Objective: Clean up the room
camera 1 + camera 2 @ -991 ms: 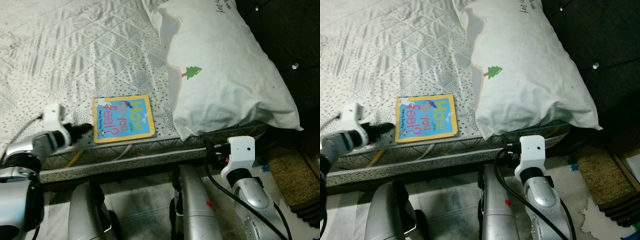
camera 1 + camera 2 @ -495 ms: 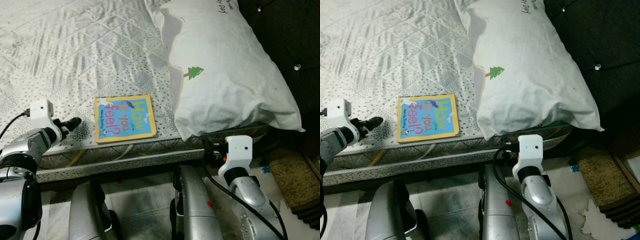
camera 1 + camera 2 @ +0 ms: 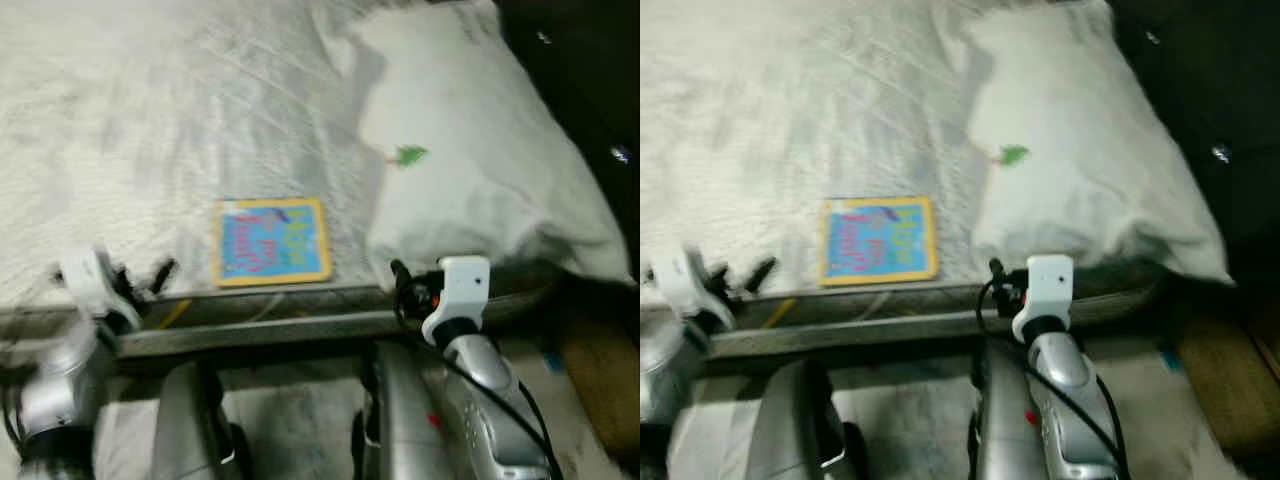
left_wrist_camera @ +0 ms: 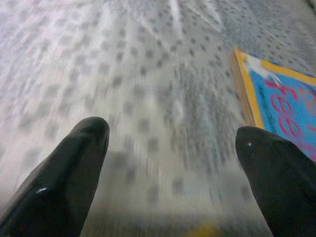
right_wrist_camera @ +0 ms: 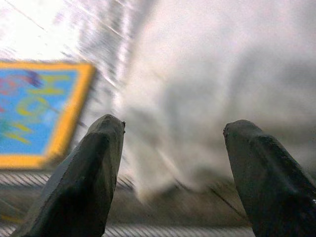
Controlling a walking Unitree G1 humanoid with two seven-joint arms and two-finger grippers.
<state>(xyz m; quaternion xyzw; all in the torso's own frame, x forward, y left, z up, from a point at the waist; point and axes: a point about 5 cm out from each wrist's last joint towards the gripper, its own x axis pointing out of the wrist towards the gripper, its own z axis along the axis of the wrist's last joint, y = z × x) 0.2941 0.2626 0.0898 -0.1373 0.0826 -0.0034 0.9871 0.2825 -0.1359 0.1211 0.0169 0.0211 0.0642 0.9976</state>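
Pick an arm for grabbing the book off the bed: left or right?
Left, probably. The left gripper is open over the quilt with the book just beside its fingers, near the bed edge. The right gripper, also open, faces mostly the pillow, with the book off to one side.

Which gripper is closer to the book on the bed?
The left gripper, its open fingers just beside the book; the right gripper faces the pillow.
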